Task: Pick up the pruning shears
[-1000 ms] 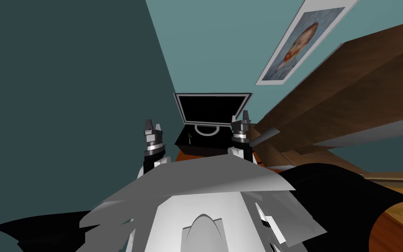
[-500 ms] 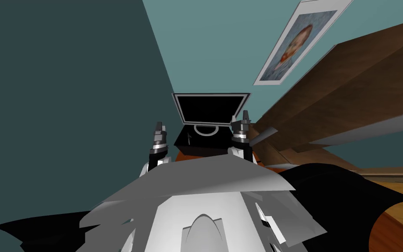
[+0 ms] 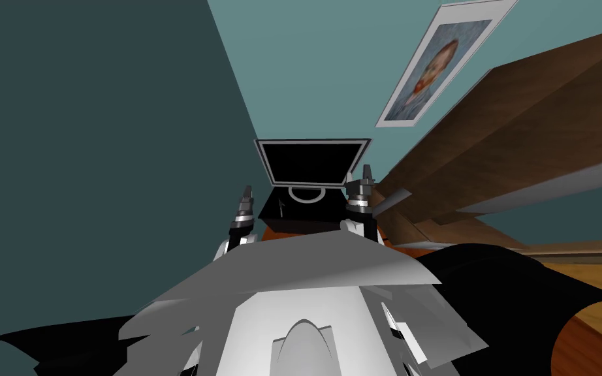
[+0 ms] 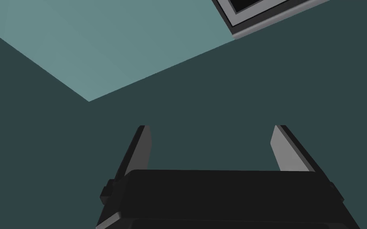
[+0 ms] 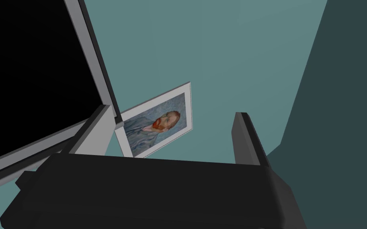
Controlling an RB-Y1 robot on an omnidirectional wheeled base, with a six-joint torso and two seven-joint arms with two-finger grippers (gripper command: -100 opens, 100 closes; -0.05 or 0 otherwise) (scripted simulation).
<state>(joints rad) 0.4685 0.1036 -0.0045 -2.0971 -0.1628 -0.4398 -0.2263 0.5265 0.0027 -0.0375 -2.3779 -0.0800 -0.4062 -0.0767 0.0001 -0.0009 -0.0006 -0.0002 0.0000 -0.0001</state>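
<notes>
Black surface point(image 3: 306, 219) ahead carries what may be the pruning shears point(image 3: 282, 207) (grey sliver, too small to tell). Left claw point(image 4: 210, 131) and right claw point(image 5: 170, 113) spread wide, empty — approach step; next, lower one over it.

So the main carrier is a black box-shaped stand point(image 3: 296, 214), sitting just past the tips of the left gripper point(image 3: 246, 193) and the right gripper point(image 3: 366, 172), in the gap between them. On its flat top rests a light grey ring-shaped foot point(image 3: 307, 200) holding up a black screen with a pale grey frame point(image 3: 313, 162). Closer to the left gripper, a tiny thin grey thing point(image 3: 282, 207) lies on that same top, too small to identify. The stand itself sits on an orange-brown wooden surface point(image 3: 272, 234) underneath both grippers. A wide dark brown wooden slab point(image 3: 522, 117) runs off beyond the right gripper.
</notes>
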